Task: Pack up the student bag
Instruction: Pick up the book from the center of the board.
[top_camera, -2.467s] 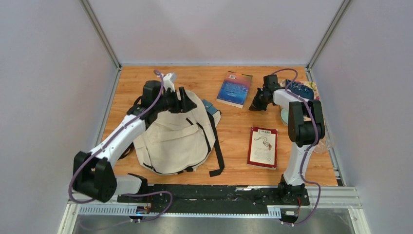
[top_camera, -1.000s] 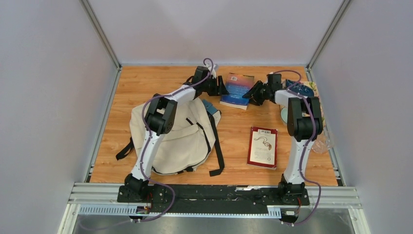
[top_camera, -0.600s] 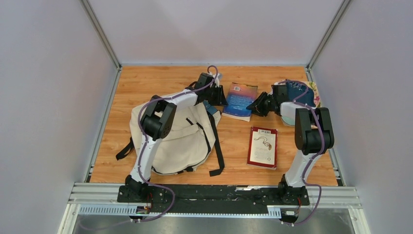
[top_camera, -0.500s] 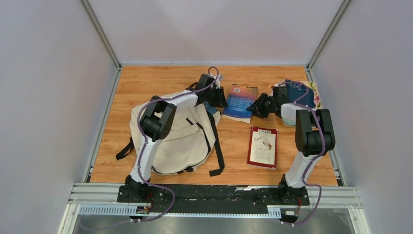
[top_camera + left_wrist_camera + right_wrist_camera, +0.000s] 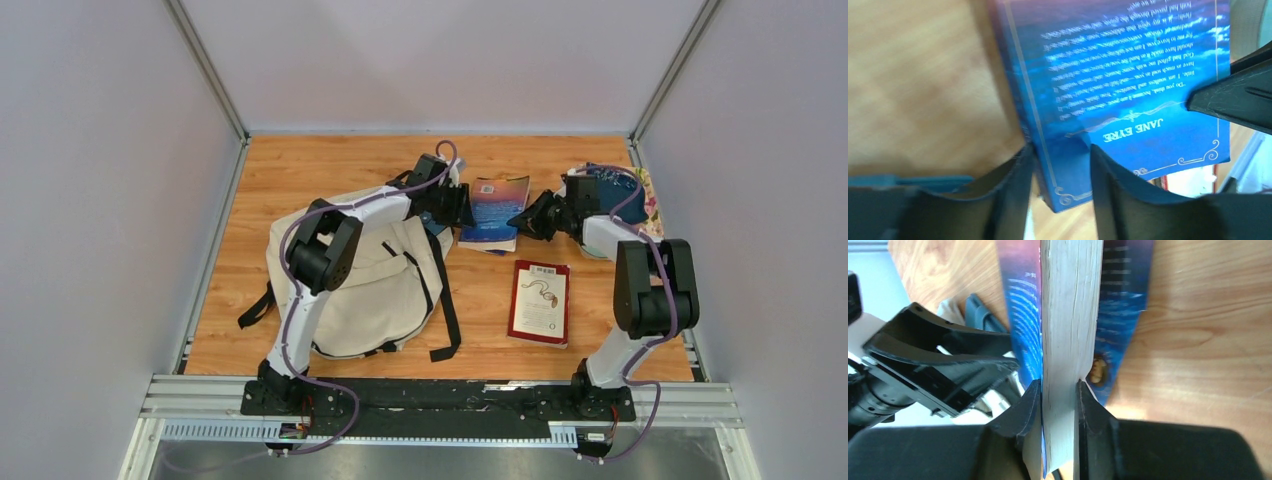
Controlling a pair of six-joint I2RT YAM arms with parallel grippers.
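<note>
The student bag (image 5: 350,290), a beige canvas backpack with black straps, lies flat at the left, its top toward the far side. A blue paperback book (image 5: 495,208) is held tilted just right of the bag's top. My left gripper (image 5: 462,206) is open around the book's spine corner; in the left wrist view the corner (image 5: 1073,180) sits in the gap between the gripper's (image 5: 1060,150) fingers. My right gripper (image 5: 530,221) is shut on the book's page edge, which shows in the right wrist view (image 5: 1068,300) clamped in the gripper (image 5: 1058,384).
A red-and-white book (image 5: 540,300) lies flat to the right of the bag. A blue patterned pouch (image 5: 612,184) and other small items sit at the far right by the wall. A teal wallet (image 5: 898,181) lies by the bag's top. A black strap (image 5: 447,300) trails beside the bag.
My left arm swung from the bag's top over to the blue book and is open around its corner. The book has been drawn nearer and tilted.
</note>
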